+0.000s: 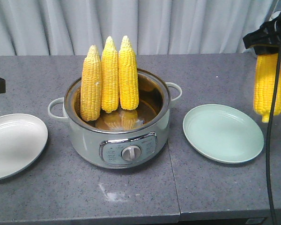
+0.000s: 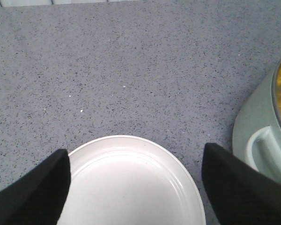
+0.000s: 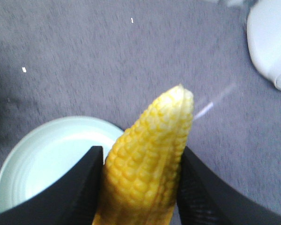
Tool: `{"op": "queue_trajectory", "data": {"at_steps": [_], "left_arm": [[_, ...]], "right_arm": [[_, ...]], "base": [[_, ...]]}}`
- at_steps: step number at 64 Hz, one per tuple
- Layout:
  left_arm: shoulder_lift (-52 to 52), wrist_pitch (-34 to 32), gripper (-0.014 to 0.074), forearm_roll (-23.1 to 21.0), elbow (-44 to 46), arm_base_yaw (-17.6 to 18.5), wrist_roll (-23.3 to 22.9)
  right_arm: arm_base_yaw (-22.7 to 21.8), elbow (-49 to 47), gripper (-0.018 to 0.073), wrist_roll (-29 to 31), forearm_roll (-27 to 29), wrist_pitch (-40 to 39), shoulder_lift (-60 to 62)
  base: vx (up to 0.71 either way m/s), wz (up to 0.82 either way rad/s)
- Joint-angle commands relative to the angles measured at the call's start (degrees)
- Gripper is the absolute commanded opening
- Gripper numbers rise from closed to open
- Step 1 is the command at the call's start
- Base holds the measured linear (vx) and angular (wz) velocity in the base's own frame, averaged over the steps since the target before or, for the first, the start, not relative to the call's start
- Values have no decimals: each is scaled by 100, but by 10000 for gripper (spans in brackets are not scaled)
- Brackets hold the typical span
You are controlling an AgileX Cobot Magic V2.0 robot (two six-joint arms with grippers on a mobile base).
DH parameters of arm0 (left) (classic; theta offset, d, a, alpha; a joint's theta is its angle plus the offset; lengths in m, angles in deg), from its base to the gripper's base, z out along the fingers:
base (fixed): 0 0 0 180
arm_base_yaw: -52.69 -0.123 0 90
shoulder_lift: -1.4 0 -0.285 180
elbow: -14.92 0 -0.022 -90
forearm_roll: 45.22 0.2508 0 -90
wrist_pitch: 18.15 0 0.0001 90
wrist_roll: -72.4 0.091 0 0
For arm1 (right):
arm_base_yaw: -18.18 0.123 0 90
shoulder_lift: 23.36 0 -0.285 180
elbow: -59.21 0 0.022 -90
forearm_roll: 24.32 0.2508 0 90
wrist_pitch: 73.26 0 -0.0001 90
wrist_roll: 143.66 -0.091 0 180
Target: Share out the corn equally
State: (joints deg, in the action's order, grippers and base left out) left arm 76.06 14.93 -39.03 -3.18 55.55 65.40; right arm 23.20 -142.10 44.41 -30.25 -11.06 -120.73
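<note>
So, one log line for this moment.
right gripper: shut on corn cob aloft near empty green plate | left gripper: open over empty white plate | pot: three cobs upright

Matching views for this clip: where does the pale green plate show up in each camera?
Exterior front: pale green plate right of the pot.
Left wrist: absent; the white plate and part of the pot show.
Right wrist: the plate sits lower left.
Shared landmark: corn cob in the right gripper, seen in front and right wrist views.
</note>
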Motion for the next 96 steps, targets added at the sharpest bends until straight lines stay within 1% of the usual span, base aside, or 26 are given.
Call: {"op": "queue_trajectory", "data": {"at_steps": [1, 15, 33, 77, 84, 92, 96], "left_arm": [[-96, -387, 566, -21, 216, 1, -16], [-96, -387, 566, -21, 216, 1, -16], [-96, -387, 566, -21, 216, 1, -16], [-96, -467, 555, -56, 216, 1, -22], [-96, -917, 555, -324, 216, 1, -27], [-90, -1538, 555, -839, 216, 20, 50], [-40, -1805, 555, -1019, 216, 52, 205]], "right_arm": [[-26, -170, 204, -58, -155, -21, 199], [-26, -170, 204, -58, -10, -33, -2], [-26, -170, 204, -254, 164, 143, -97], [-26, -170, 204, -254, 164, 143, -97], [-26, -170, 204, -254, 164, 143, -97], [-26, -170, 204, -254, 164, 143, -97], [-26, -170, 204, -254, 164, 143, -97]], "base": [[0, 0], [0, 0], [0, 0], [0, 0], [0, 0], [0, 0], [0, 0]]}}
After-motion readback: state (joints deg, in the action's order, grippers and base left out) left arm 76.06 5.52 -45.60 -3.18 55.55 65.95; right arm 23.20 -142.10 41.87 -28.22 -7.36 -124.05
